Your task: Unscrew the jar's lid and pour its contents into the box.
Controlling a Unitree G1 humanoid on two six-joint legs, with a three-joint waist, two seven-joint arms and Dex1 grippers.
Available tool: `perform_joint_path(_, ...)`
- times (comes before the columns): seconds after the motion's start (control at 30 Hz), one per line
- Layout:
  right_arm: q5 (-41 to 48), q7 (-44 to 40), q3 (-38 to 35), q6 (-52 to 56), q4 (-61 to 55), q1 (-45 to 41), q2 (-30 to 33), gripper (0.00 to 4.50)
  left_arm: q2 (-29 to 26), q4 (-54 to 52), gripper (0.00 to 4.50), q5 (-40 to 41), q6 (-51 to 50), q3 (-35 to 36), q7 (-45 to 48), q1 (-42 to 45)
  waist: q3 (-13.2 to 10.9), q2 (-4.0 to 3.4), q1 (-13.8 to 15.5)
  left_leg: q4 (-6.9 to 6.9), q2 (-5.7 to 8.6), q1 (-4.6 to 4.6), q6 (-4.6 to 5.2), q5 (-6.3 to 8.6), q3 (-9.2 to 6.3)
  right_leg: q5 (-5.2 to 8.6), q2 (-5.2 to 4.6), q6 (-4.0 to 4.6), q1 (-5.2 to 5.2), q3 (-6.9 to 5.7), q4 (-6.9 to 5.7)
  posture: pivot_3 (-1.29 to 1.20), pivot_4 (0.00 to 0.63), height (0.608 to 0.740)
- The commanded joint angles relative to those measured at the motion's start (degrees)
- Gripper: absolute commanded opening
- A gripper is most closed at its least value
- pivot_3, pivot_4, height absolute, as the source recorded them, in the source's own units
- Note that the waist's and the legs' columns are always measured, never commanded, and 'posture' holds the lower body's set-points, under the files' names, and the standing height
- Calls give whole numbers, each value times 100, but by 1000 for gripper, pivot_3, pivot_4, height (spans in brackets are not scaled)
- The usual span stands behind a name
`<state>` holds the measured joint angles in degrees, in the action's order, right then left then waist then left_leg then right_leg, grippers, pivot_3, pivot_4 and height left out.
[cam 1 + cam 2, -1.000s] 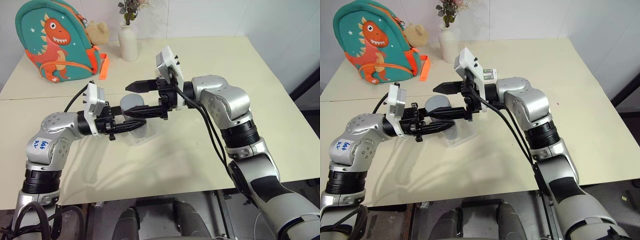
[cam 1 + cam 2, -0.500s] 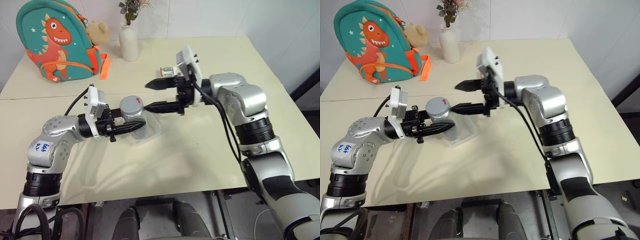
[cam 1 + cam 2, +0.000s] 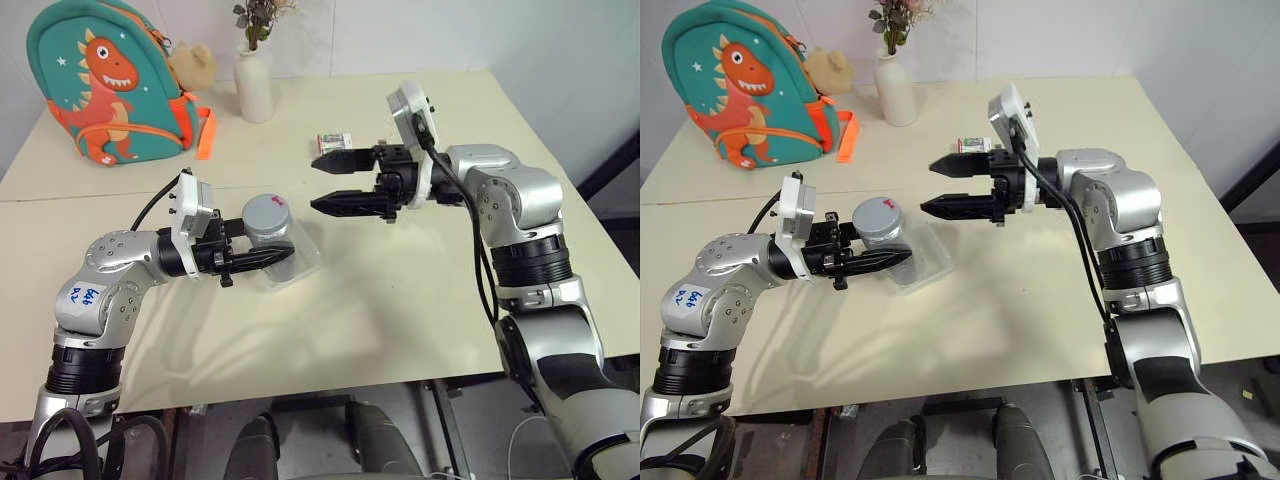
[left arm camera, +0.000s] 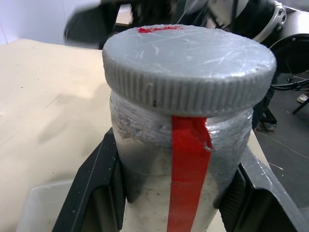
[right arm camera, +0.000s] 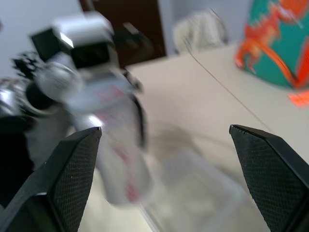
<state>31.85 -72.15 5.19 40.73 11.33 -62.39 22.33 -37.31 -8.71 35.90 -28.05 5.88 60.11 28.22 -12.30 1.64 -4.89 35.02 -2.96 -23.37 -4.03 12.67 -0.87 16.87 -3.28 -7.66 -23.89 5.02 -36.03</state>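
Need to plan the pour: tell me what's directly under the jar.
The jar, lid still on and clamped by the left gripper, is held above the clear box on the table. The jar and gripper hide part of the box's floor.

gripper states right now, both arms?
Left gripper: closed on the jar, lid on.
Right gripper: open, holding nothing, in the air beside the jar.
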Motion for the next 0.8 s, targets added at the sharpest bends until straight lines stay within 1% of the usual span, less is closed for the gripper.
perform_joint_path(0.03, 309, 189, 22, 209, -751, 122, -209, 4462, -59, -183, 1981, 107, -7, 112, 20, 0, 0, 0, 17, 0, 0, 0, 0, 0, -1, 0, 0, 0, 0, 0, -1, 0, 150, 740)
perform_joint_path(0.17, 190, 530, 284, 239, -1105, 252, -510, 4462, -34, -167, 1981, 91, -25, 48, 47, 16, 0, 1, 33, 6, 1, -2, 0, 0, -1, -1, -1, -1, 2, 0, 1, 0, 150, 740)
perform_joint_path(0.33, -192, 886, 578, 50, -829, 109, -740, 4462, -18, -120, 1981, 84, -45, 15, 63, 103, 0, 1, 30, 5, 2, -1, -1, -1, -2, -1, -1, -2, 1, 0, -1, 0, 150, 740)
perform_joint_path(0.47, -278, 980, 560, -27, -611, -17, -834, 4462, 6, -144, 1981, 91, -58, 12, 51, 80, 0, 1, 32, 4, 2, -2, -1, -1, -2, -1, -1, -2, 1, 0, 0, 0, 150, 740)
perform_joint_path(0.67, -383, 887, 484, -179, -295, -139, -754, 4462, 30, -169, 1981, 87, -43, 9, 39, 26, 0, 1, 28, 2, 1, -2, -1, 0, -2, -1, -1, -2, 1, 0, 2, 0, 150, 740)
perform_joint_path(0.8, -393, 713, 331, -252, -116, -118, -475, 4462, 37, -203, 1981, 88, -28, 8, -1, 11, 0, 1, 32, 3, 1, -2, 0, 0, -2, -1, -1, -2, 1, 0, 1, 0, 150, 740)
